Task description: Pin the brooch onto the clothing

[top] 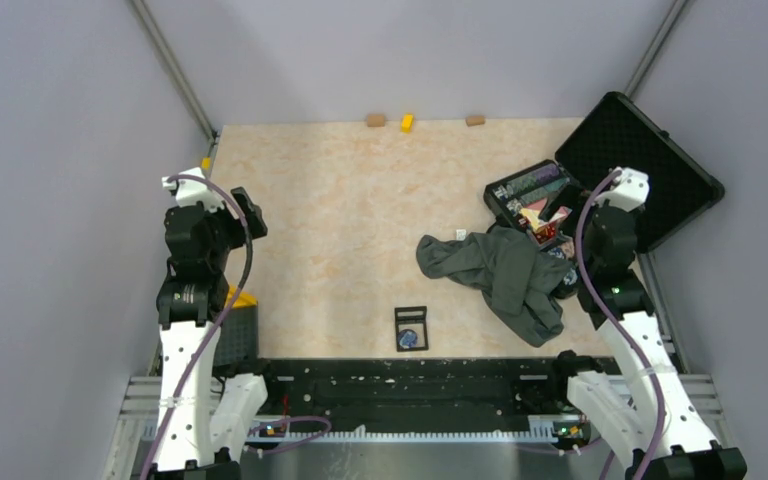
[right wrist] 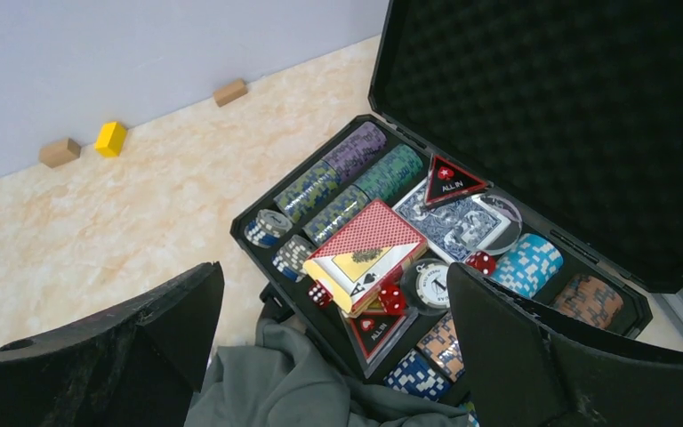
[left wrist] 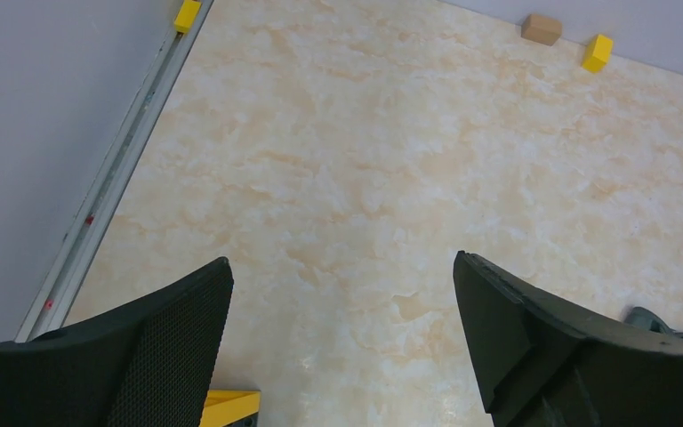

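Two pincers are mine, the left pincer (left wrist: 342,267) over bare tabletop (left wrist: 365,160) and the right pincer (right wrist: 333,269) above the poker case (right wrist: 569,116), both gaping and empty, while the brooch (top: 411,339) sits inside the black frame (top: 411,311) at six o'clock, apart from the crumpled clothing (top: 500,265) at three o'clock.

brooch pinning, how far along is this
Nothing done yet: the brooch sits in a black frame, apart from the crumpled T-shirt. Nothing in hand: left fingers and right fingers are open and empty. Left: grasping the brooch and pinning it.
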`<state>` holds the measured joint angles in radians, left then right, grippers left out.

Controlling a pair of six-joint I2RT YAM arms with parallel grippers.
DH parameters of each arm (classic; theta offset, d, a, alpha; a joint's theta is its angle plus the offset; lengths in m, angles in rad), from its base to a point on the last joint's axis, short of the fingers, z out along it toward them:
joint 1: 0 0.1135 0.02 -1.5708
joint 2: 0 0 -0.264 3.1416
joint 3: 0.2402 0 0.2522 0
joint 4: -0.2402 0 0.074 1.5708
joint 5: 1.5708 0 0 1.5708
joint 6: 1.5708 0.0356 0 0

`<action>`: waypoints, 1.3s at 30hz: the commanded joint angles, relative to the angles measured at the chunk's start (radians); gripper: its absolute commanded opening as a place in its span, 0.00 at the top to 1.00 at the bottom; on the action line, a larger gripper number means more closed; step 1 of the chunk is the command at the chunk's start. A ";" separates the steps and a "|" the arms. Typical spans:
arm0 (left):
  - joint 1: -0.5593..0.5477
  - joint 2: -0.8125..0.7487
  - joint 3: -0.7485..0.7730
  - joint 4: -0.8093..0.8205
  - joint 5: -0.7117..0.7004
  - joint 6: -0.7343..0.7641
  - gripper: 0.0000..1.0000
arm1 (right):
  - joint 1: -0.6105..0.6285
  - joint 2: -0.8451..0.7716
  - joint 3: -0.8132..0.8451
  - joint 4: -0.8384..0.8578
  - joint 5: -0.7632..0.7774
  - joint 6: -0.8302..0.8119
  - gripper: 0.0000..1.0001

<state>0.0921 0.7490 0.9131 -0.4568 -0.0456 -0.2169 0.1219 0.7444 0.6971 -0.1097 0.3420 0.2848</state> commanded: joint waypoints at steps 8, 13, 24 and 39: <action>0.001 0.047 0.083 -0.040 0.054 0.030 0.02 | -0.009 0.042 0.106 -0.109 -0.166 -0.001 0.03; 0.001 0.075 0.061 -0.020 0.082 0.068 0.02 | -0.008 0.101 0.117 -0.226 -0.328 0.022 0.06; 0.002 -0.004 -0.058 0.027 0.102 0.080 0.02 | 0.217 0.280 0.053 -0.339 -0.259 0.125 0.23; 0.001 -0.011 -0.072 0.029 0.106 0.068 0.02 | 0.522 0.245 0.009 -0.601 0.212 0.437 0.40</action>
<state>0.0914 0.7422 0.8497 -0.4706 0.0669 -0.1535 0.6178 1.0271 0.7238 -0.6304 0.4496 0.6029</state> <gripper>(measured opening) 0.975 0.588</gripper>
